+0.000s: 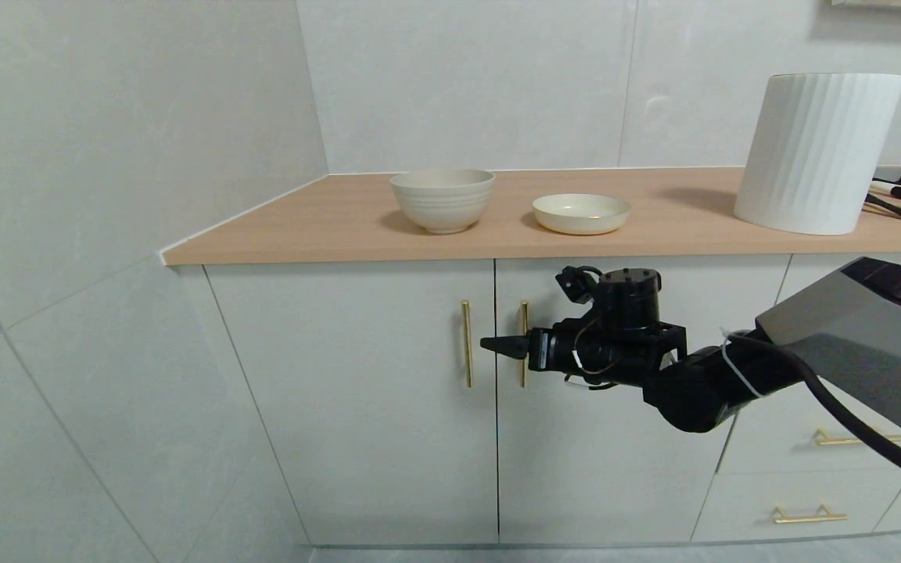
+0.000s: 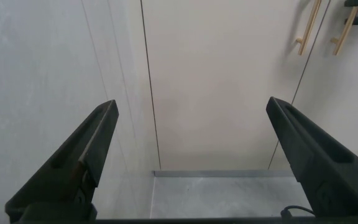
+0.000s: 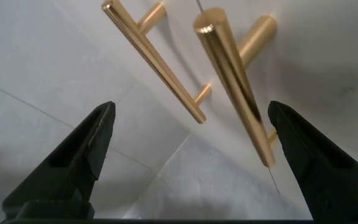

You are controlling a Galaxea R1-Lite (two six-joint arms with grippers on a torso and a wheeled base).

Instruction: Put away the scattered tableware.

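Right pincer below bowl and dish

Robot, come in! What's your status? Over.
Left gripper open, low by the cabinet. Right gripper open at the gold handles. Bowl and dish untouched on the countertop. Doors shut, in the way.

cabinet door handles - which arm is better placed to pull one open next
Right, probably. The right end effector is open at handle height beside the two gold handles where the doors meet. The left end effector, also open, points toward the cabinet with the handles farther off.
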